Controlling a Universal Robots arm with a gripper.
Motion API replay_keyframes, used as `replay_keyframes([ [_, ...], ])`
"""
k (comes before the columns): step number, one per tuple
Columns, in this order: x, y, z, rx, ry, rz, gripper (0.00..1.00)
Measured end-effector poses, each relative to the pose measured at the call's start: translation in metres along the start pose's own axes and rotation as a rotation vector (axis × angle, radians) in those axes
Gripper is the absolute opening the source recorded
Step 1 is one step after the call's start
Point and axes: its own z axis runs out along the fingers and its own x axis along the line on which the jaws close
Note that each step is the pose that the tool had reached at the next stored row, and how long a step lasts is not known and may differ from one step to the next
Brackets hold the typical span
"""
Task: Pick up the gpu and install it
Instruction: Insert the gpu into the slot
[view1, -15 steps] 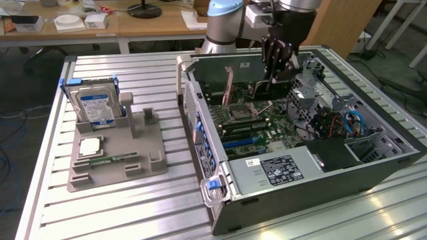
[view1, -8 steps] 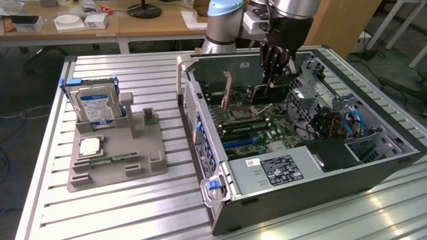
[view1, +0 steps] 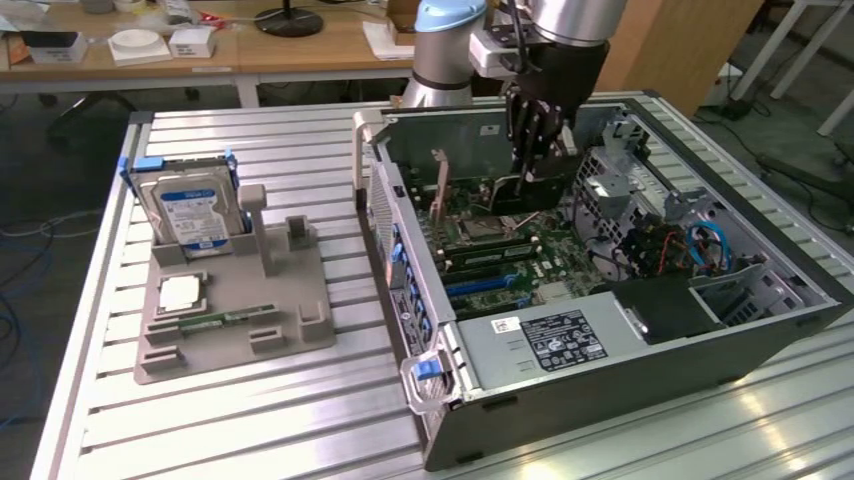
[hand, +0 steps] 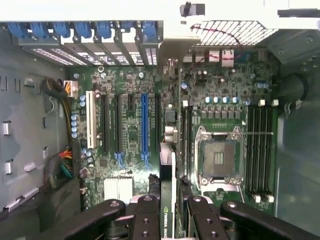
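We're mid-install, fingers (hand: 147, 220) clamped on the gpu (hand: 167, 200) edge-on over the motherboard (hand: 130, 85), and it wants squaring to the blue slot (hand: 144, 125) alongside.

Open overhead into case (view1: 641, 400). In exterior view, around gripper (view1: 534, 172): drive cage (view1: 617, 185) close at 3 o'clock, rear wall (view1: 380, 190) at 9, cables (view1: 674, 245) perhaps crowding 4 o'clock.

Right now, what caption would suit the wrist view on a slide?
Black gripper holds the thin dark gpu card edge-on over the green motherboard inside the open grey computer case.
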Motion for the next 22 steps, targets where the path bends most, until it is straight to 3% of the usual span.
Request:
replay_keyframes([
  [13, 0.021, -0.0004, 0.0094, 0.0006, -0.0001, 0.0, 0.26],
  [17, 0.022, 0.0001, 0.0114, 0.0104, -0.0005, 0.0, 0.26],
  [22, 0.025, 0.001, 0.0164, 0.0117, -0.0001, 0.0, 0.26],
])
